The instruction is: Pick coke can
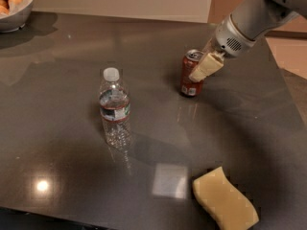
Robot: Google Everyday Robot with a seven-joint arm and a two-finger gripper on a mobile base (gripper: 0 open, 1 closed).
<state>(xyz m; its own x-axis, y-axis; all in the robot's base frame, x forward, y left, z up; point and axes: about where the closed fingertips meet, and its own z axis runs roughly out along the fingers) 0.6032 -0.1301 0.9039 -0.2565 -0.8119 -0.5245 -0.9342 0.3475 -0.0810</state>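
The coke can, dark red with a silver top and a white patch near its base, is at the back right of the dark table. My gripper comes down from the upper right and is closing around the can's upper half. One cream finger lies across the can's right front. The other finger is hidden behind the can. The can's base is at or just above the table top.
A clear water bottle with a white cap stands upright left of centre. A yellow sponge lies at the front right. A bowl of oranges sits at the back left corner. The table's right edge runs close to the arm.
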